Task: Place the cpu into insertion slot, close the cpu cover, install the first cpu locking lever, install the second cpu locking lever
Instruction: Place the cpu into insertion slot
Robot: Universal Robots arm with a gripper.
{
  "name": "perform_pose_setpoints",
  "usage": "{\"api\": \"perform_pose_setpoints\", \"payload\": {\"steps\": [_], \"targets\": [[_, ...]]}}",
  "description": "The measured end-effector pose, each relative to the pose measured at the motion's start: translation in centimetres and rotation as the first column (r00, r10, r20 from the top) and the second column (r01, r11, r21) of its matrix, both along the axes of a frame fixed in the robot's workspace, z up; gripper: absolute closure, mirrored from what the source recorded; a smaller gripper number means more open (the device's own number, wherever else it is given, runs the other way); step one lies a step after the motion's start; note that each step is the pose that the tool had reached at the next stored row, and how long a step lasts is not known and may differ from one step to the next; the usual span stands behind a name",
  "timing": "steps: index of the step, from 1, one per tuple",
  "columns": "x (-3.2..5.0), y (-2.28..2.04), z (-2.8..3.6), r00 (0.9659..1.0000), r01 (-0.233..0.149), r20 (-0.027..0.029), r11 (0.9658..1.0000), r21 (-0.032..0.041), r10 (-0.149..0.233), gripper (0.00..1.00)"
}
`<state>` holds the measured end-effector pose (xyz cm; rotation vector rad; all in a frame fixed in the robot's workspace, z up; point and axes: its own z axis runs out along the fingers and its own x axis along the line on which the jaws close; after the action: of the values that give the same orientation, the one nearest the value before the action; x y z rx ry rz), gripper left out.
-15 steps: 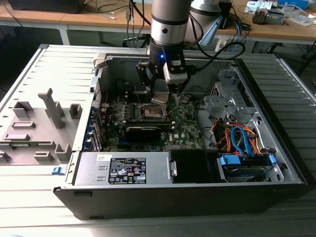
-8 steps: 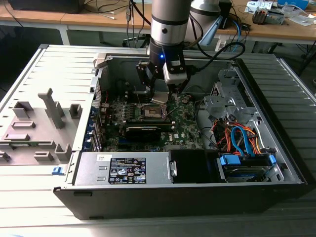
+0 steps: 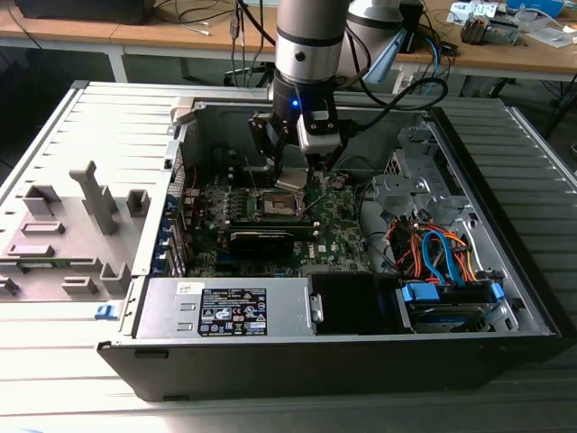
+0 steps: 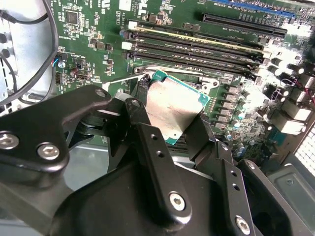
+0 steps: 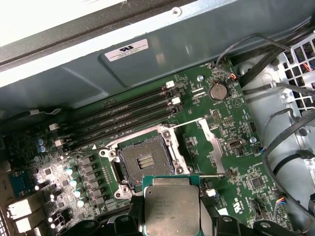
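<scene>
My gripper is shut on the cpu, a flat square chip with a silvery top and green edge, held tilted between two black fingers. In the exterior view the gripper hangs inside the open computer case, just above the green board. The insertion slot lies open, its dark centre bare inside the silver rim. The cpu hovers close beside the slot, not in it. The cpu cover stands swung up beside the slot, and thin wire levers run along it.
Long black memory slots run alongside the socket. The case wall rises behind them. A grey power supply and a drive bay with blue and orange cables fill the case's front. Grey plastic fixtures stand at the exterior view's left.
</scene>
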<state>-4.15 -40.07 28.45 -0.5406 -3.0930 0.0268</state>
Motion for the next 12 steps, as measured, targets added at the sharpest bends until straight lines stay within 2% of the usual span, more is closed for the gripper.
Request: {"api": "perform_pose_setpoints", "payload": {"steps": [4,12], "targets": [[0.00,0.00,-0.01,1.0000,0.006,0.0000,1.0000,-0.0008,-0.006,0.45],[0.00,0.00,-0.04,0.9996,0.029,0.0001,0.9995,-0.0073,-0.029,0.45]]}}
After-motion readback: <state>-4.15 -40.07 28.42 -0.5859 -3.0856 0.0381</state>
